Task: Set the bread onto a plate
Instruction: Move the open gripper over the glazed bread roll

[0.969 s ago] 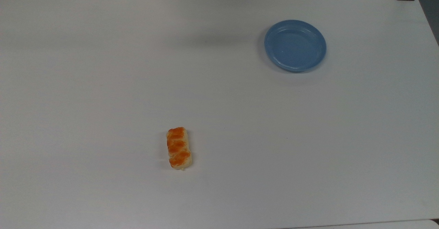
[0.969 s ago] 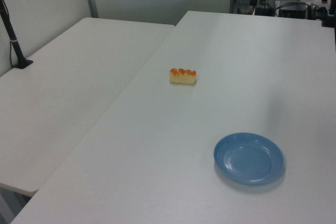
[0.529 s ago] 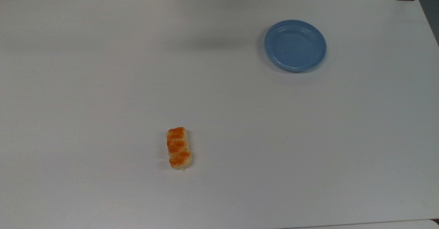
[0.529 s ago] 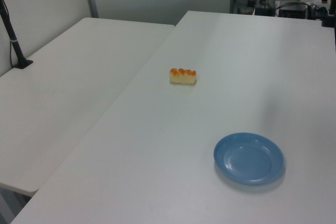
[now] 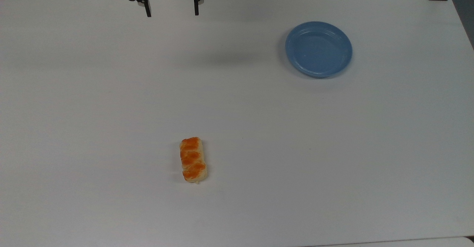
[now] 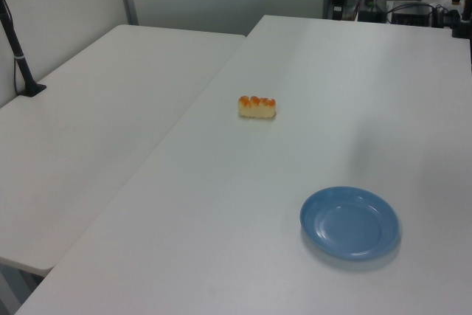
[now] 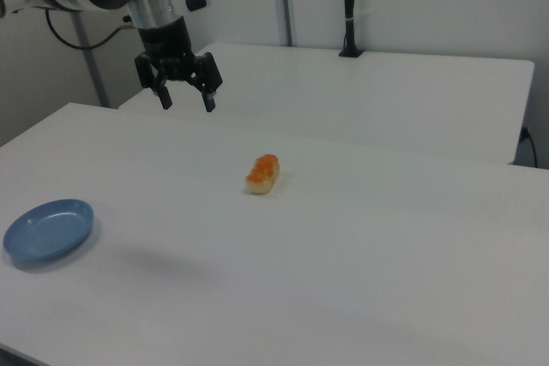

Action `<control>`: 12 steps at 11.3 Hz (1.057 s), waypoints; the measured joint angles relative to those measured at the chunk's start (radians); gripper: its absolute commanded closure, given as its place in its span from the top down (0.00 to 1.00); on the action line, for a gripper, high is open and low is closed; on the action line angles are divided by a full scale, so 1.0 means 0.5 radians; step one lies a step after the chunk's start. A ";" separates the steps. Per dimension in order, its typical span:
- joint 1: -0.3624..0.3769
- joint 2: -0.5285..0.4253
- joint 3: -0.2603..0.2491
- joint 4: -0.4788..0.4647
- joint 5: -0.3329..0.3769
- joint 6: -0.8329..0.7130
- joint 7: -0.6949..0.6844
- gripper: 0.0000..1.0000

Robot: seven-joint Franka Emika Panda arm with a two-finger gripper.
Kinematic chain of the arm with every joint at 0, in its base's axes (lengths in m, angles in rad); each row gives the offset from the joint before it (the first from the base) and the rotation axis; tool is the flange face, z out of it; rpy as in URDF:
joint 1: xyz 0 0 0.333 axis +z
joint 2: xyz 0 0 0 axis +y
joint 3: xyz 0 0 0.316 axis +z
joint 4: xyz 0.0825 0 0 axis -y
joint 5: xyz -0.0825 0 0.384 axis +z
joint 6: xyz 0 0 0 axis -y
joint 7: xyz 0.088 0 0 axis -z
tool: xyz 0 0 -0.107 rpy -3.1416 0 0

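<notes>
- we see the bread (image 5: pixel 193 160) lying flat on the white tabletop (image 5: pixel 259 128), orange-brown patches up, nearer the tabletop's bottom edge in the top view and a little toward the top view's left of the middle; nothing touches it.
- in the left view the bread (image 6: pixel 257 106) sits close to the long edge where a second white table (image 6: pixel 96 130) butts against ours.
- in the right view the bread (image 7: pixel 262 174) lies about mid-table, with its long side pointing roughly toward the far edge.
- we find the plate (image 5: pixel 318 49) well apart from the bread, close to the tabletop's top right corner in the top view; it rests flat and holds nothing.
- the gripper (image 5: pixel 172 10) hangs above the tabletop's top edge in the top view, its two black fingers spread wide and pointing down, gripping nothing.
- in the right view the gripper (image 7: pixel 185 101) hovers in the air above the near side of the tabletop, well clear of bread and plate (image 7: pixel 47 229).
</notes>
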 measured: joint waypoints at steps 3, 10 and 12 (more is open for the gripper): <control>0.000 0.085 0.000 0.004 0.000 0.117 0.001 1.00; 0.035 0.765 0.014 0.385 -0.052 0.345 0.001 0.97; 0.063 0.873 0.014 0.404 -0.067 0.504 0.002 0.98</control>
